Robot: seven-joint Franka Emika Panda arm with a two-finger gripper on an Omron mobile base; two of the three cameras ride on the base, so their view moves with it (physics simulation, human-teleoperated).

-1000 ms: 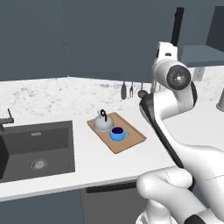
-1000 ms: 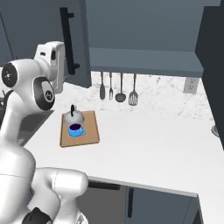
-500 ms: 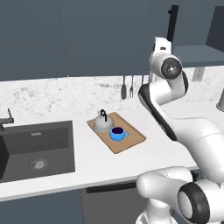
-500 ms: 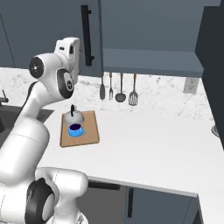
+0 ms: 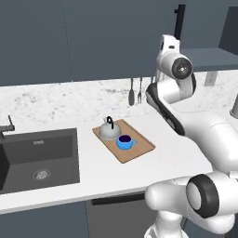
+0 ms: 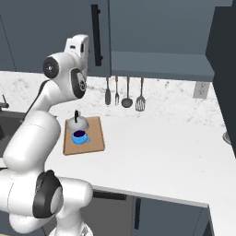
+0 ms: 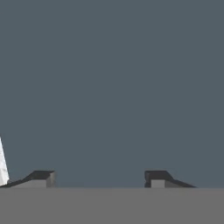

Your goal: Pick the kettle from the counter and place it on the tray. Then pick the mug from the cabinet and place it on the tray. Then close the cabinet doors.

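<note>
The cabinet doors (image 6: 55,32) are the matter here: in the right base view the left panel stands flat and slate-blue, its long black bar handle (image 6: 96,35) running upright at the panel's right edge, and the white hand of the arm is raised against it, just at 9 o'clock of that handle. In the hand view the gripper (image 7: 99,177) faces a plain slate-blue surface, its two dark fingertips (image 7: 43,176) spread well apart with nothing between them. To the right of the handle the cabinet (image 6: 161,27) looks open above its plain shelf, and the other door (image 6: 226,73) hangs as a dark panel edge at the far right. Down on the white worktop (image 6: 156,147) the wooden tray (image 5: 139,149) lies beside the dark sink (image 5: 37,155). The kettle (image 5: 109,131) stands on the tray, and the blue mug (image 5: 124,142) sits at about 4 o'clock of it, close beside. Utensils (image 6: 124,92) hang on the speckled backsplash.
</note>
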